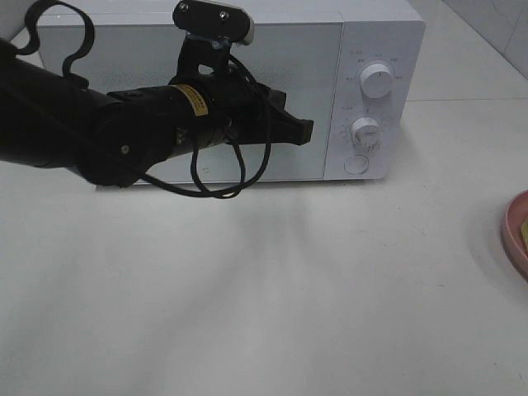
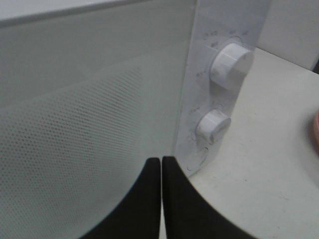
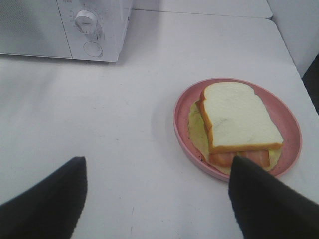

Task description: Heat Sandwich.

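The sandwich (image 3: pixel 239 124) sits on a pink plate (image 3: pixel 182 127) at right of the right wrist view; soft, light, likely crushable, so better carried by the plate rim. The right gripper (image 3: pixel 157 199) gapes wide and empty before it; the left gripper (image 2: pixel 161 172), pinched closed on nothing, faces the microwave (image 1: pixel 371 33).

left arm stretched level, left hand (image 2: pixel 161 172) closed, empty; right hand (image 3: pixel 157 194) held wide apart, empty.

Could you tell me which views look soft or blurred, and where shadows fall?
Left wrist: microwave and its dials soft, fingers blurred. Right wrist: sandwich fairly sharp, fingers dark blurs. Exterior high: left arm casts a faint shadow on the table.
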Available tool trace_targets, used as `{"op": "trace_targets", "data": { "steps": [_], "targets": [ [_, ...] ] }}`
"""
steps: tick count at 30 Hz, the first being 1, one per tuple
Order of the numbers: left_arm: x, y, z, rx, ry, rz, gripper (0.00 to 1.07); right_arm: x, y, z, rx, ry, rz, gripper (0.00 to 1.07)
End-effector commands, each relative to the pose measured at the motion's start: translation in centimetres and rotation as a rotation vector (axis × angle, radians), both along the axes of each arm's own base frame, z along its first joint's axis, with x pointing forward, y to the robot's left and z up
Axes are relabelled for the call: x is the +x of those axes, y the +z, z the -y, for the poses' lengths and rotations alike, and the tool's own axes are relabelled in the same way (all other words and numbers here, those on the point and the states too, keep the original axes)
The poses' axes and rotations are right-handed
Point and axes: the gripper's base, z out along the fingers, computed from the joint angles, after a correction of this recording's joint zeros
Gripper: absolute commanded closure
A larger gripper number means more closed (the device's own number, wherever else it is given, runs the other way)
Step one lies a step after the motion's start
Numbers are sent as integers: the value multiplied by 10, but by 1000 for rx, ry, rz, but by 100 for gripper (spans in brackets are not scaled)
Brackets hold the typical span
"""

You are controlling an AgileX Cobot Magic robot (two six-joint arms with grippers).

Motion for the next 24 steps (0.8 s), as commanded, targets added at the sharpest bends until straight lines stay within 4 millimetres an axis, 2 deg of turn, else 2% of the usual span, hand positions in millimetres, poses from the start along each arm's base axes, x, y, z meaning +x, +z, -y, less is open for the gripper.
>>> {"op": "trace_targets", "data": {
  "steps": [1, 4, 5, 6, 7, 9, 10, 11, 12, 13, 14, 21, 24],
  "targets": [
    [-23, 7, -5, -6, -29, -4, 106, -3, 0, 0, -1, -5, 33, 31],
    [-39, 6, -11, 37, -60, -35, 106, -3, 0, 0, -1, -5, 33, 31],
    [-48, 6, -16, 72, -70, -82, 102, -3, 0, 0, -1, -5, 33, 31],
    [-48, 6, -16, 72, -70, -82, 102, -3, 0, 0, -1, -5, 33, 31],
    [-51, 8, -19, 84, -72, -99, 95, -3, 0, 0, -1, -5, 33, 31],
    [-58, 9, -24, 115, -79, -133, 73, -3, 0, 0, -1, -5, 33, 31],
    [-58, 9, -24, 115, -79, -133, 73, -3, 0, 0, -1, -5, 33, 31],
    [-63, 11, -29, 148, -85, -174, 33, -3, 0, 0, -1, -5, 33, 31],
    [-65, 13, -30, 164, -89, -191, 12, -3, 0, 0, -1, -5, 33, 31],
    [-66, 14, -33, 176, -87, -210, 2, -3, 0, 0, -1, -5, 33, 31],
    [-69, 18, -36, 194, -90, -231, 5, -3, 0, 0, -1, -5, 33, 31],
    [-85, 23, -51, 323, -115, -361, 7, -3, 0, 0, -1, -5, 33, 31],
    [-86, 33, -67, 356, -90, -404, 7, -3, 0, 0, -1, -5, 33, 31]
  ]
}}
